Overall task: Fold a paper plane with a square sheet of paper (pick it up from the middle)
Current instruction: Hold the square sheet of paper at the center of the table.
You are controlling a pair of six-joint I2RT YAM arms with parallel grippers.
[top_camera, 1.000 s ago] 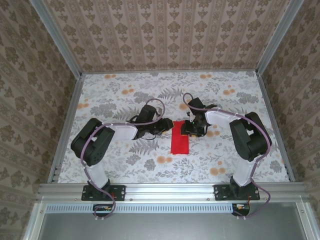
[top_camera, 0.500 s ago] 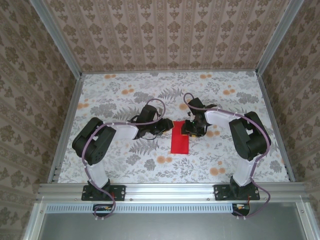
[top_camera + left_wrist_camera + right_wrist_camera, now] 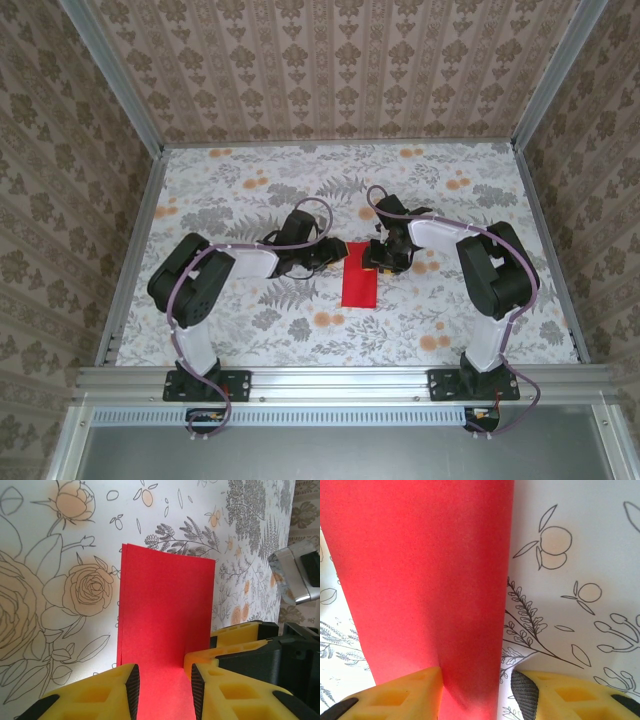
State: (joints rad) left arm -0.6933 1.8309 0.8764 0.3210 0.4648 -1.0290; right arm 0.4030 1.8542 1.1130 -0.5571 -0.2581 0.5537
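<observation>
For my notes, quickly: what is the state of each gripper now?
Left gripper: open, over the red paper.
Right gripper: open, also over it.

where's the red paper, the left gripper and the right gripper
red paper [image 3: 358,285], top view, middle of the folded sheet
left gripper [image 3: 164,680], left wrist view, between its yellow fingertips
right gripper [image 3: 476,685], right wrist view, between its yellow fingertips

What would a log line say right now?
red paper: folded rectangle on table | left gripper: open over it | right gripper: open astride it
</observation>
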